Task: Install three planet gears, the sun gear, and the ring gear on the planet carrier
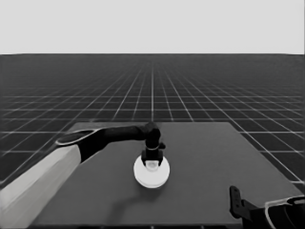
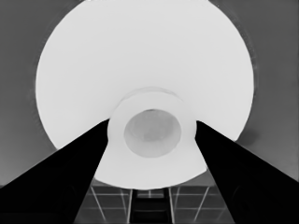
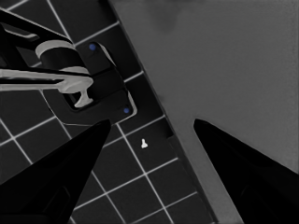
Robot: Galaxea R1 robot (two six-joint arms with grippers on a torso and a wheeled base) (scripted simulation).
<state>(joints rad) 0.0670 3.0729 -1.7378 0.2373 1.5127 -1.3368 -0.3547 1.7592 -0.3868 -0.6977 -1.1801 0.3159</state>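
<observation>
We see the left claw (image 1: 152,161) spread either side of the raised hub on the larger round part (image 1: 151,172), mid-table (image 1: 209,157). The right claw (image 3: 149,140) waits spread at the near right corner.

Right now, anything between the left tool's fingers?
Yes: the raised hub of the larger round part sits between the left tool's fingers, as the left wrist view shows.
</observation>
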